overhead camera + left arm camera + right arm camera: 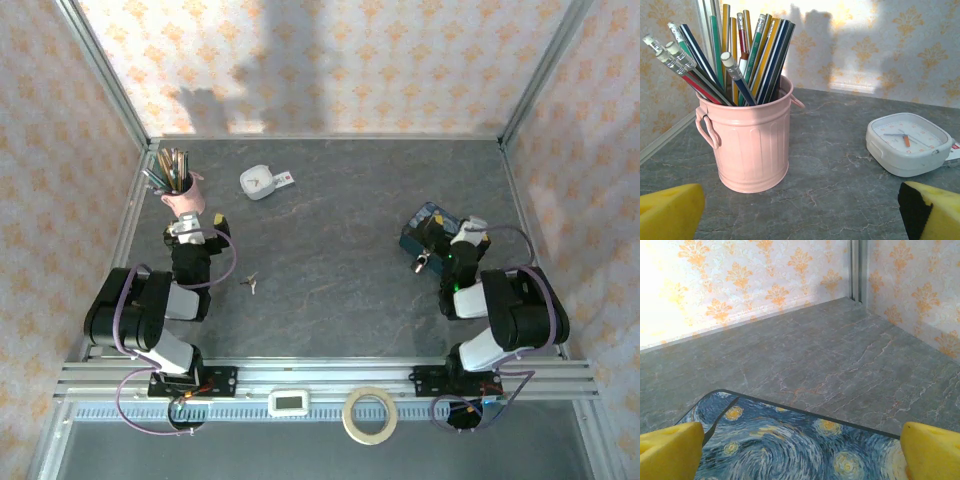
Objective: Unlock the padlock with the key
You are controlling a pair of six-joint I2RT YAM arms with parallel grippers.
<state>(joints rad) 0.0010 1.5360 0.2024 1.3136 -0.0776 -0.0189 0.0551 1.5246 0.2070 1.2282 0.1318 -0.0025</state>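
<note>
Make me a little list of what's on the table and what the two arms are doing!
Left tool: open, empty, facing the pink cup
Pink cup: upright, holding pencils
Clock: white, face up, right of the cup
Right tool: open, empty, above the blue tin
Blue tin: starry painting on top
Key: lying flat, nearer the left tool, ungrasped
Padlock: likely the tiny thing beside the tin, too small to be sure

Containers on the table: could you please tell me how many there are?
2: the pink cup of pencils stands at the far left, and the blue tin lies on the right side.
</note>
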